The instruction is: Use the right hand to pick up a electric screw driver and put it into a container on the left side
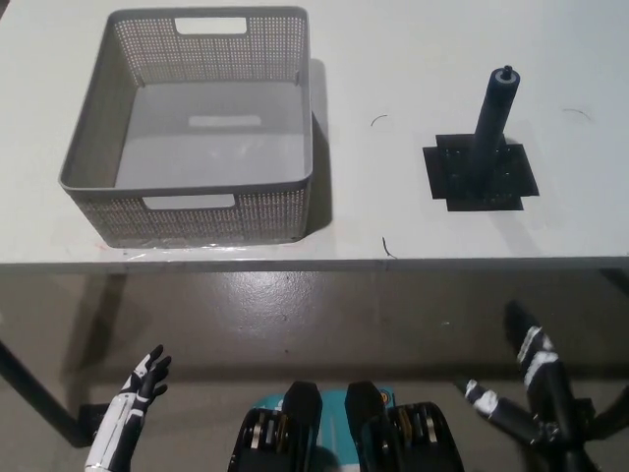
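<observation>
- Electric screwdriver (pixel 494 123) stands upright on a black mat (pixel 481 174), ahead of the right hand (pixel 531 388), whose fingers (pixel 523 329) are spread and empty below the bench (pixel 393 59) edge.
- Left hand (pixel 141 388) rests low, open; grey basket (pixel 197 128) lies ahead of it.

A pale tabletop (pixel 393 59) carries a grey perforated basket (pixel 192 211), empty inside; well to the right of the basket lies a black square mat (pixel 511 182); on that mat an electric screwdriver (pixel 494 113) stands upright, dark and slim.
</observation>
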Robot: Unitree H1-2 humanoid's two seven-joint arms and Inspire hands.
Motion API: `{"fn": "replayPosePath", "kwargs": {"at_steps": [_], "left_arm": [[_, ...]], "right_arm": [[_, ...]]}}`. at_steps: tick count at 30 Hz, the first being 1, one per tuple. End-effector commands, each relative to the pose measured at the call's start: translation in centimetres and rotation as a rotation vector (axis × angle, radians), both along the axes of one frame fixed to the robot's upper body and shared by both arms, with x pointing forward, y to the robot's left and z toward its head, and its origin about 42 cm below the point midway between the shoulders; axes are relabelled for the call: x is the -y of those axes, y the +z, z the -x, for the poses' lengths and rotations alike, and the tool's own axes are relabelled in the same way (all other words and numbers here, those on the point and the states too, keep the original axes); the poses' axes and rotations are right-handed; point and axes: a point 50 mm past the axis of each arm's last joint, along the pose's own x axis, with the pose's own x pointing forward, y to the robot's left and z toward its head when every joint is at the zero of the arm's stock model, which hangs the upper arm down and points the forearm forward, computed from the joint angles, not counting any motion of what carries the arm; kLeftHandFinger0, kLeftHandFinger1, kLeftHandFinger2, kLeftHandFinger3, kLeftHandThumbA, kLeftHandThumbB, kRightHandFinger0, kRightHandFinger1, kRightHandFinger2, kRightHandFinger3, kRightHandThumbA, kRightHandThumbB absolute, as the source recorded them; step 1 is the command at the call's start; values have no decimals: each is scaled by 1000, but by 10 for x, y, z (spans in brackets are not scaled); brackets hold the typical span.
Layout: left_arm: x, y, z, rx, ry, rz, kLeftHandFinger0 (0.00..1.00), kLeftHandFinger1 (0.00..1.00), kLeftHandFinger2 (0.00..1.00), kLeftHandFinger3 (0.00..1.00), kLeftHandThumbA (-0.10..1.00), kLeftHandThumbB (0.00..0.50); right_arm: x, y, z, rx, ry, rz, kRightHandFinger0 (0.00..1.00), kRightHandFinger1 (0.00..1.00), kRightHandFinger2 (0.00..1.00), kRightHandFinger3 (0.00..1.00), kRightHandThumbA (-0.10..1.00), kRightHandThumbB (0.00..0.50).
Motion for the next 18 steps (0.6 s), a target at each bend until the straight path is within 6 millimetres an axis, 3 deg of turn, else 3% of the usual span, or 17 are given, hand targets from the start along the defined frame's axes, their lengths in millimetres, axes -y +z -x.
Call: {"fn": "replayPosePath", "kwargs": {"at_steps": [1, 3, 9, 12, 14, 16, 18], "left_arm": [[1, 10, 0, 50, -33, -21, 1000, 1000, 1000, 1000, 1000, 228], [1, 8, -1, 55, -30, -18, 1000, 1000, 1000, 1000, 1000, 229], [1, 6, 0, 54, -35, -22, 1000, 1000, 1000, 1000, 1000, 232], [1, 5, 1, 47, -32, -21, 1000, 1000, 1000, 1000, 1000, 230], [2, 4, 2, 45, -33, -15, 1000, 1000, 1000, 1000, 1000, 228], [2, 4, 3, 43, -32, -11, 1000, 1000, 1000, 1000, 1000, 225], [1, 3, 3, 43, -31, -17, 1000, 1000, 1000, 1000, 1000, 228]], "right_arm": [[2, 51, -12, 243, -49, -18, 1000, 1000, 1000, 1000, 967, 245], [4, 67, -16, 262, -53, -20, 1000, 1000, 1000, 1000, 1000, 303], [11, 94, -37, 289, -92, 1, 1000, 1000, 1000, 1000, 1000, 325], [16, 101, -53, 275, -121, 3, 1000, 1000, 1000, 1000, 1000, 394], [19, 104, -63, 267, -126, -7, 1000, 1000, 1000, 1000, 1000, 387], [22, 106, -74, 266, -127, -1, 1000, 1000, 1000, 1000, 1000, 348], [27, 107, -91, 260, -123, 0, 1000, 1000, 1000, 1000, 1000, 348]]}}
